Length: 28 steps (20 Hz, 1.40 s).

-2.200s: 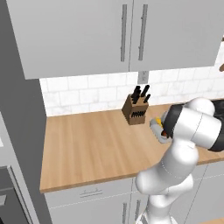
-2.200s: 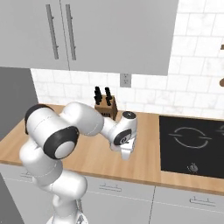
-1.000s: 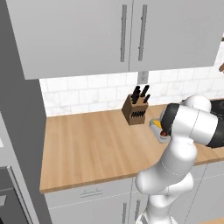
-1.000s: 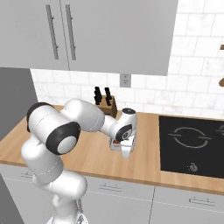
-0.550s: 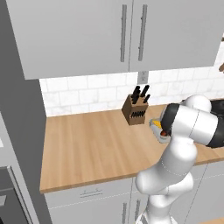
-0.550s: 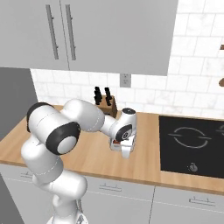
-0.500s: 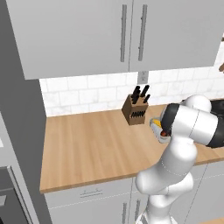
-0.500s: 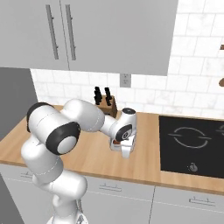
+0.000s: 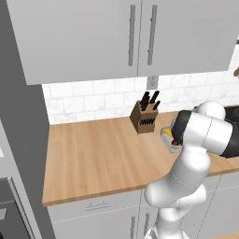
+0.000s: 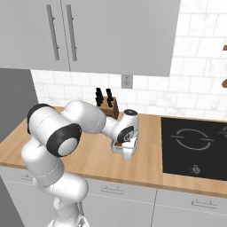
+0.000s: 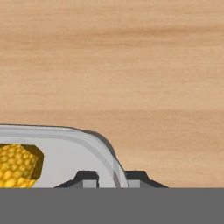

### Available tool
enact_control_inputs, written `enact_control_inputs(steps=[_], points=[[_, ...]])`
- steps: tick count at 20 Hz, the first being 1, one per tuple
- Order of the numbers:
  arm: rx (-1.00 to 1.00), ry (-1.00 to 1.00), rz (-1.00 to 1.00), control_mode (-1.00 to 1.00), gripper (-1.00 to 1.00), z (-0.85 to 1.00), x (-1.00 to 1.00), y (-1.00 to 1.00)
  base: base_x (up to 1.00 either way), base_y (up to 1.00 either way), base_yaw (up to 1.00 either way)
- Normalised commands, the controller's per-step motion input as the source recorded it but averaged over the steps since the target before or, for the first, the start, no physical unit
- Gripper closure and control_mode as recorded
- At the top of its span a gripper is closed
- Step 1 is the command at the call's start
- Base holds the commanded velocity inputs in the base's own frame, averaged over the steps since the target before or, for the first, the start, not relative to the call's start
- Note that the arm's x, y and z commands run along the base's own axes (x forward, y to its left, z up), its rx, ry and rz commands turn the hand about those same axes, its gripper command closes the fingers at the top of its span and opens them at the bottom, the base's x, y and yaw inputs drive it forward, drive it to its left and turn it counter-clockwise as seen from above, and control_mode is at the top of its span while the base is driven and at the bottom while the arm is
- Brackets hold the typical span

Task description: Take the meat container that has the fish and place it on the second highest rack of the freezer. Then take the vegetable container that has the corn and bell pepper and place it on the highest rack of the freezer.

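The white arm reaches down to the light wooden surface (image 9: 102,158), where the tool (image 11: 111,178) is closed narrowly on the rim of a shallow pale grey plastic container (image 11: 83,148). In the hand view one dark fingertip (image 11: 86,177) stands inside the container's curved wall and the other just outside it, so the rim is pinched between them. Within the container, near its corner, lies the end of a yellow corn cob (image 11: 17,165) with a pebbled surface.

From the left base view the container (image 9: 169,140) shows partly behind the arm's dark joint, with the cob (image 9: 166,132) and a small red-orange bell pepper (image 9: 174,142) in it. It sits on the surface just to the right of a brown wooden knife block with black handles (image 9: 145,117), which stands against the white tiled wall (image 9: 93,98).

In the right base view the tool (image 10: 127,152) is low over the surface between the knife block (image 10: 108,106) and a black cooktop (image 10: 195,148). Grey wall cabinets with long metal handles (image 9: 130,37) hang above.
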Motion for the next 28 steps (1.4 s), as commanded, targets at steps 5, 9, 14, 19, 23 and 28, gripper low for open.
enact_control_inputs(steps=[5,9,14,19,23,28], points=[[0.0,0.0,0.0,-1.0,1.0,0.0,0.0,0.0,0.0,0.0,0.0],[0.0,0.0,-0.03,-1.0,1.0,0.32,0.14,0.0,0.0,0.0,0.0],[-0.01,0.0,-0.1,-1.0,1.0,0.78,-0.04,0.13,0.0,0.0,0.0],[-0.02,-0.04,-0.12,-1.0,1.0,0.95,-0.49,0.33,0.0,0.0,0.0],[0.0,-0.11,-0.11,-1.0,1.0,0.71,-0.9,0.37,0.0,0.0,0.0],[0.0,-0.11,-0.01,-1.0,1.0,0.63,-1.0,0.57,0.0,0.0,0.0]])
